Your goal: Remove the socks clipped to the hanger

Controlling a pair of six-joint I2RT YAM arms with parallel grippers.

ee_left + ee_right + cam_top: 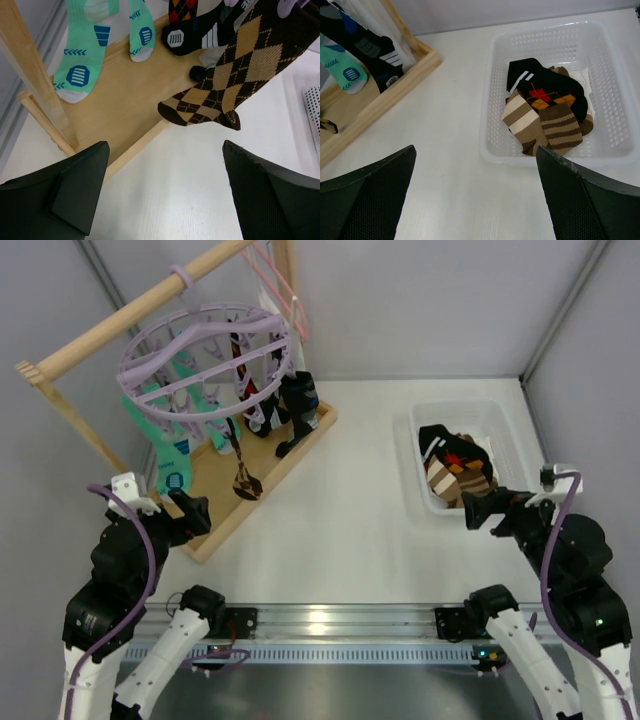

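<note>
Your left hand [188, 514] stands wide open and empty, high by the near corner of the wooden rack [125, 105]. Only the top view shows you the hanger [128, 365], hooked over the rack's rod [100, 332], with socks [178, 455] clipped beneath it. The left wrist view gives their toes: mint-green socks [80, 70] with a round blue mark crossed by white bars, a black sock [192, 35] with that mark in white, and a brown diamond-patterned sock [225, 80] nearest. Across the table [340, 500], the white basket [492, 100] holds loose socks [545, 115]; their brown stripes show clearly only in the right wrist view. Your right hand [480, 510] is open too, empty, just beside the basket.
</note>
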